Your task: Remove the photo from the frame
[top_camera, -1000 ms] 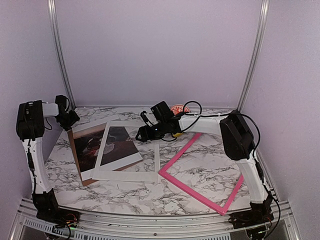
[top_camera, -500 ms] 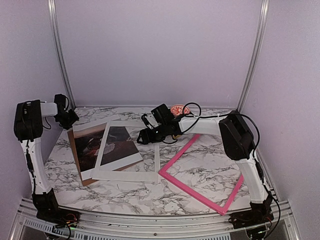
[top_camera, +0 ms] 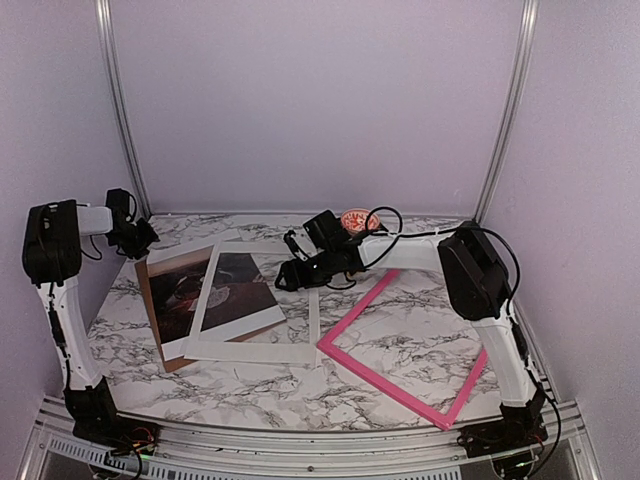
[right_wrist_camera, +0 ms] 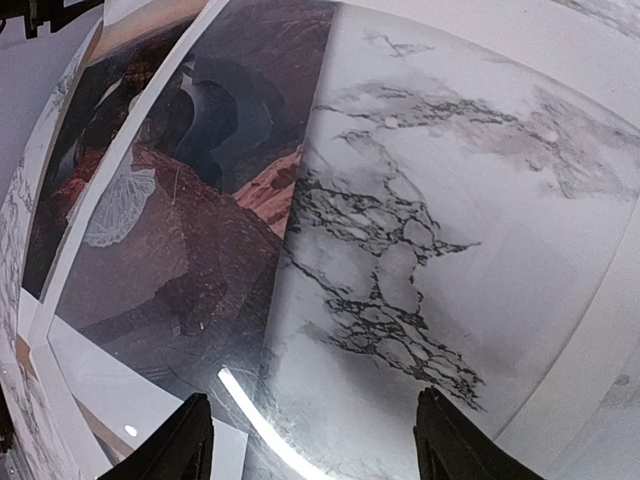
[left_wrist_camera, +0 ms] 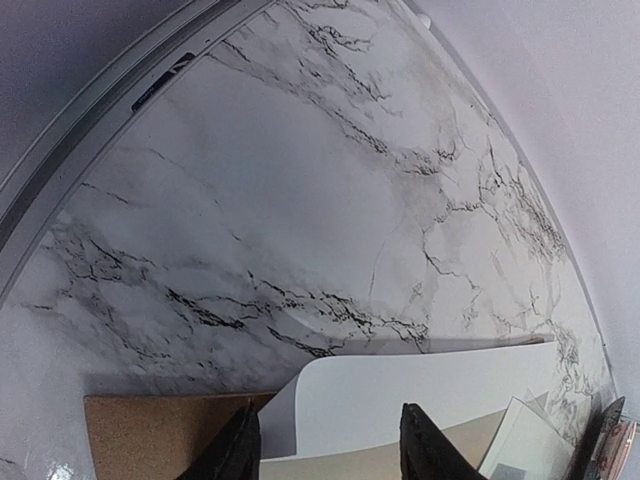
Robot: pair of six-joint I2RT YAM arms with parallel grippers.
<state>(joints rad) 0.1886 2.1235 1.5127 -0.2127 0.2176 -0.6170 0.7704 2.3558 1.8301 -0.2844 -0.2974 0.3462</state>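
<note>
The pink frame (top_camera: 400,345) lies flat on the right half of the table, with nothing inside it. The photo (top_camera: 245,290), dark brown-red with a small white figure, lies at the left on the brown backing board (top_camera: 152,300). It also shows in the right wrist view (right_wrist_camera: 180,230). A white mat's strip (top_camera: 212,290) lies across it. My right gripper (top_camera: 290,272) is open and empty, low over the photo's right edge (right_wrist_camera: 315,450). My left gripper (top_camera: 140,240) is open and empty, at the board's far left corner (left_wrist_camera: 330,450).
The white mat (top_camera: 255,350) extends past the photo towards the frame. A glossy clear sheet (right_wrist_camera: 330,380) seems to lie over the photo and the marble. A white sheet's corner (left_wrist_camera: 400,390) and the board (left_wrist_camera: 150,435) show under the left fingers. A small orange round object (top_camera: 355,218) sits at the back.
My right gripper has sunk a little towards the photo's right edge. My left arm has shifted slightly left and back. The photo, board, mat and frame have not moved.
</note>
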